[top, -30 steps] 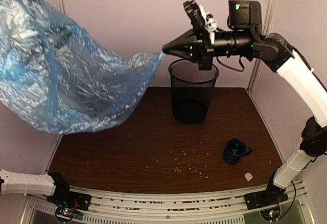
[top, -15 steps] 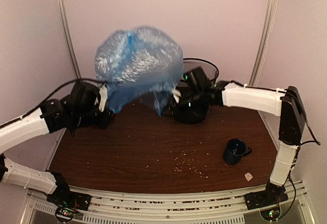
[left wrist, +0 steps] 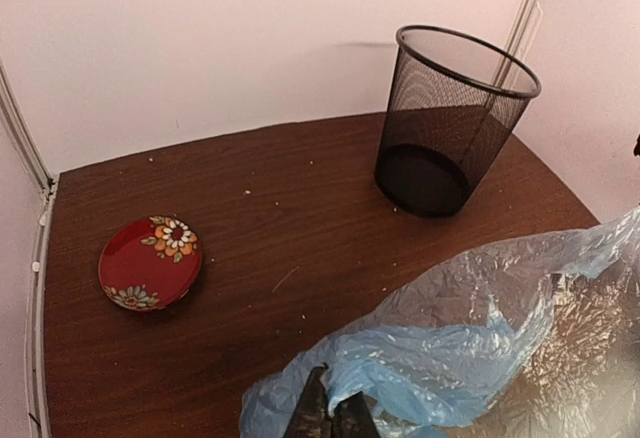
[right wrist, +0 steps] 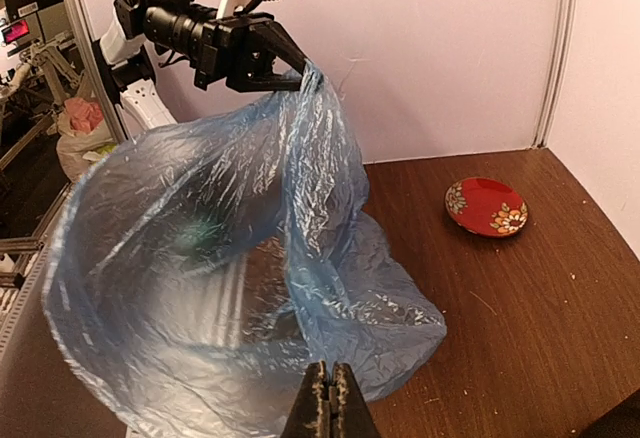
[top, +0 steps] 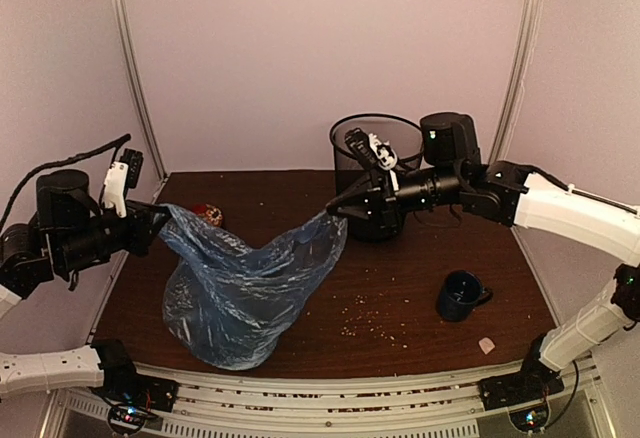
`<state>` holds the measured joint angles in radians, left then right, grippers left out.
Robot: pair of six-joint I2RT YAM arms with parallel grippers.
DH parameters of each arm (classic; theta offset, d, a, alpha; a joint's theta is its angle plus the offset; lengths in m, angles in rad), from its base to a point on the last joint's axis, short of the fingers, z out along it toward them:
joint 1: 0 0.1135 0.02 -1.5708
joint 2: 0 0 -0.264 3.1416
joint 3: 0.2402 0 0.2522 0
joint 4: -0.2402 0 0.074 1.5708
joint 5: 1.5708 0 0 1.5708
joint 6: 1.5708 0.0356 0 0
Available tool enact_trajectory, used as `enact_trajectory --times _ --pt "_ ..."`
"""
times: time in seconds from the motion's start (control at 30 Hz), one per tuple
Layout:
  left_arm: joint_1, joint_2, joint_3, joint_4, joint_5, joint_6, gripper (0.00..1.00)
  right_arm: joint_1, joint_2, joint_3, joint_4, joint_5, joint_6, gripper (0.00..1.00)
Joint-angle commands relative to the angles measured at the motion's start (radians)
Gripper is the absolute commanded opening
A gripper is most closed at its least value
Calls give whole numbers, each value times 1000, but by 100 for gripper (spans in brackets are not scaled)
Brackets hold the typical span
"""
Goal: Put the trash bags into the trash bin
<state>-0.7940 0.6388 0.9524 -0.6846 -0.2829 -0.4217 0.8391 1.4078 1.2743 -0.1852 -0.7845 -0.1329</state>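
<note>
While your left claw (top: 162,214) and right claw (top: 333,210) each pinch the trash bag (top: 245,293), careful: sagging film could tip the trash bin (top: 352,153).

1. The trash bag (top: 245,288) is translucent light blue, with glossy pale wrinkles.
2. The trash bin (left wrist: 450,123), toward the bench's far right corner, is black wire mesh.
3. The mug (top: 460,296), by the right edge, is dark blue.
4. The small dish (left wrist: 150,262), toward the far left corner, is red with orange-and-white flowers.
5. The bench (top: 400,258) is dark brown woodgrain, flecked with pale crumbs.
6. My left gripper (left wrist: 333,398) and right gripper (right wrist: 328,383) are black.
</note>
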Motion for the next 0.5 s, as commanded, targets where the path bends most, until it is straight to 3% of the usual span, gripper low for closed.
enact_trajectory --times 0.0,0.33,0.37,0.43,0.47 --pt "-2 58 57 14 53 -3 0 -3 54 31 -77 -13 -16 0" --pt "-2 -15 103 67 13 20 0 -35 47 125 -91 90 32 2" --pt "-2 -30 94 87 7 33 0 -41 50 142 -115 105 25 9" --pt "-2 -41 87 102 -19 53 0 -60 63 182 -176 111 -7 39" --pt "-2 -42 87 105 -31 63 0 -71 70 208 -211 111 -21 48"
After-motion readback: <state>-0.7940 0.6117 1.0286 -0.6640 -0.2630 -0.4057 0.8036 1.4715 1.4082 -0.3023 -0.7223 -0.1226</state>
